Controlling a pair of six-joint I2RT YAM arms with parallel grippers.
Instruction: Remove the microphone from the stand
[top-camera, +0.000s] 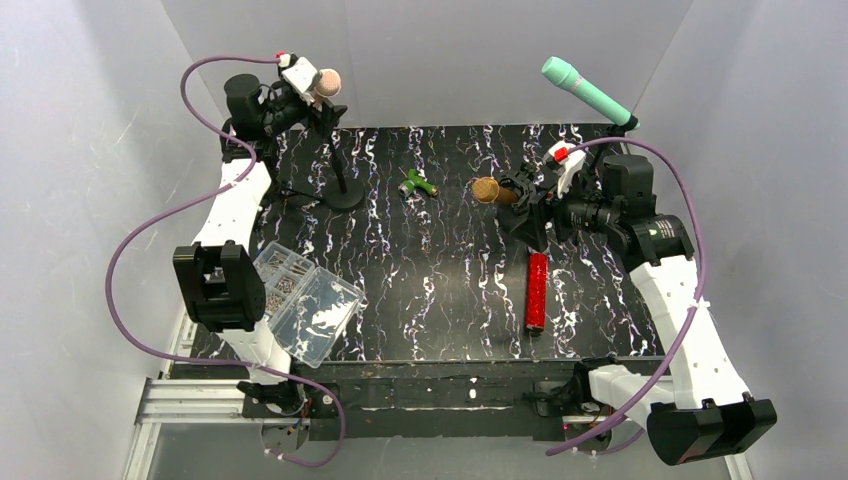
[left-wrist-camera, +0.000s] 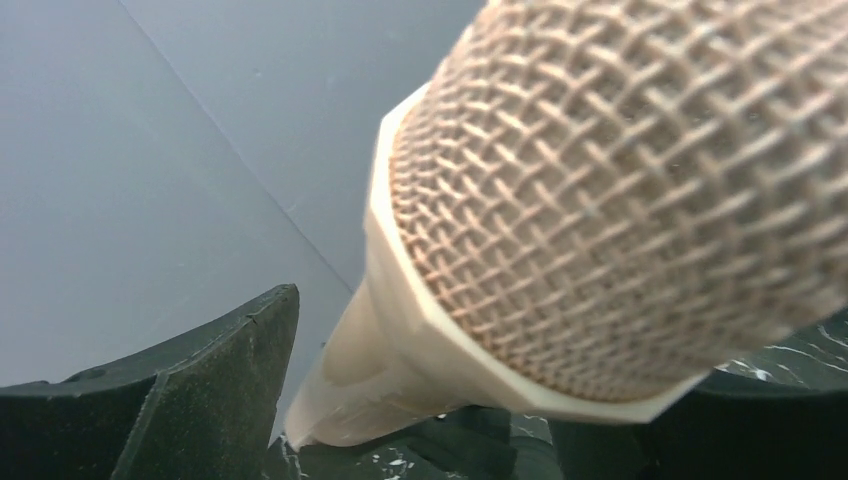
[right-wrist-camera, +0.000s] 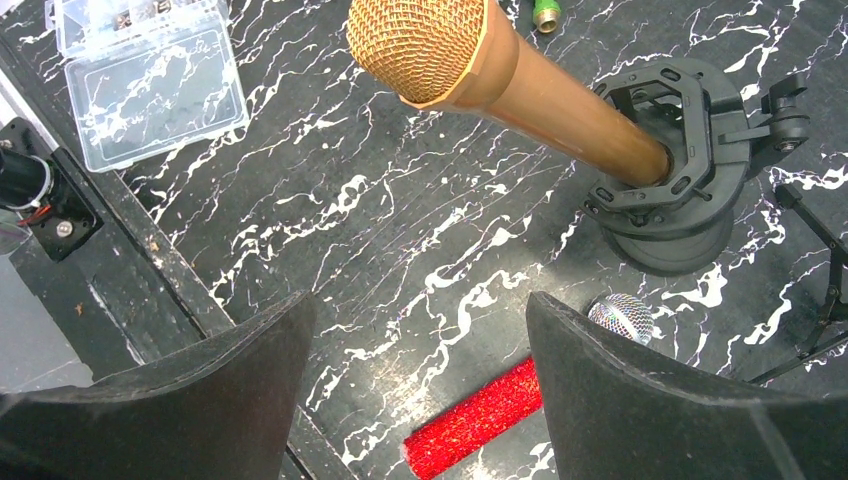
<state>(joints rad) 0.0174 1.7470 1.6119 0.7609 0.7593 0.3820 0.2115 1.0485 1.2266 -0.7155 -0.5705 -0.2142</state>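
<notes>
Top view: beige microphone (top-camera: 328, 80) sits up on its stand (top-camera: 345, 197) at back-left, with the left gripper (top-camera: 312, 92) at its neck. Right gripper (top-camera: 520, 195) is beside the gold microphone (top-camera: 487, 190), mid-table.

Left wrist: 2 fingers (left-wrist-camera: 200, 400) flank the beige handle, spread. Wall shows between 1 finger and the handle; the far side's contact is hidden.

Right wrist: jaws wide apart, nothing between. Gold microphone seated in black mount (right-wrist-camera: 715, 110). Red glitter microphone (right-wrist-camera: 480, 415) lies flat on the table.
</notes>
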